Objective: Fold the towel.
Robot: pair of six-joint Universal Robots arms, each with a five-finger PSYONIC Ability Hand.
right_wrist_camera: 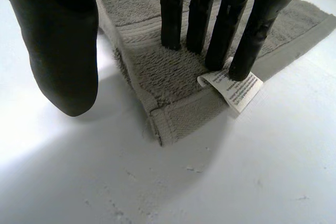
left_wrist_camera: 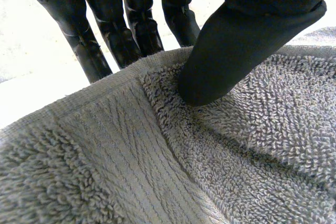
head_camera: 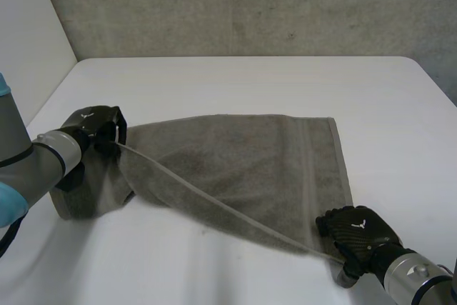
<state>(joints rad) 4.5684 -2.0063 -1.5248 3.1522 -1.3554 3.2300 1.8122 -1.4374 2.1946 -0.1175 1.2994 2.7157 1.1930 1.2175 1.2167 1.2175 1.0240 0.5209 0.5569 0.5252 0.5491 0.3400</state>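
A grey towel [head_camera: 243, 169] lies spread on the white table [head_camera: 250, 83], its left part folded over and drawn up. My left hand [head_camera: 96, 125] holds that raised left corner: in the left wrist view the thumb [left_wrist_camera: 236, 51] presses the towel's hem [left_wrist_camera: 105, 129] against the fingers [left_wrist_camera: 131, 24]. My right hand [head_camera: 357, 233] rests at the towel's near right corner. There the straight fingers [right_wrist_camera: 210, 19] lie on the towel [right_wrist_camera: 157, 72] beside a white label [right_wrist_camera: 233, 87], and the thumb [right_wrist_camera: 63, 51] stands apart over bare table.
A grey wall runs behind the table's far edge. Bare white tabletop [head_camera: 214, 262] stretches in front of the towel and beyond it. The table's left edge lies close to my left arm.
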